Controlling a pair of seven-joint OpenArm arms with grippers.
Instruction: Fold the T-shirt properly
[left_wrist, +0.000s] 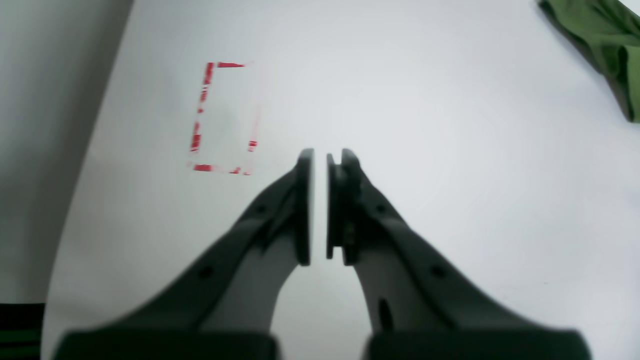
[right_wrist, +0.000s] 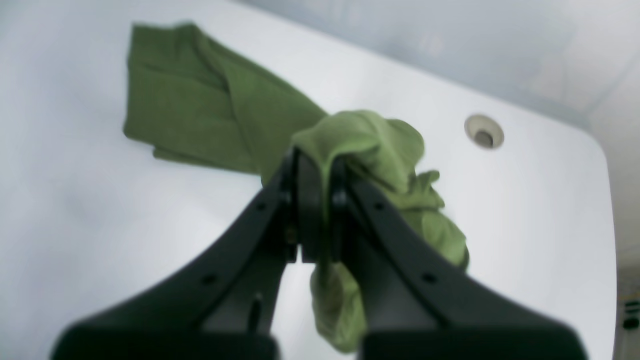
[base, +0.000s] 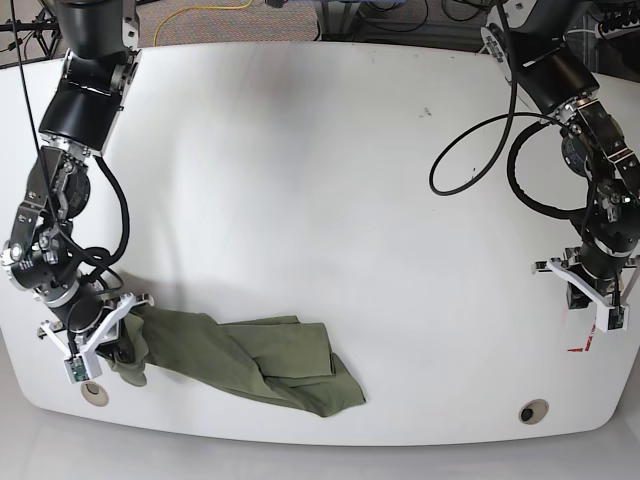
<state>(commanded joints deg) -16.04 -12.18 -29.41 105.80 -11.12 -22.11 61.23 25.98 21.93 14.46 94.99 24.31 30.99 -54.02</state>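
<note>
— Where is the shirt?
— The large olive-green cotton T-shirt (base: 250, 362) lies bunched along the near edge of the white table (base: 320, 200), toward my right side.
— And your hands?
— My right gripper (right_wrist: 316, 165) is clamped on a raised fold of it. My left gripper (left_wrist: 320, 160) hangs over bare tabletop, jaws nearly together, beside a worn red rectangle mark (left_wrist: 225, 117).
</note>
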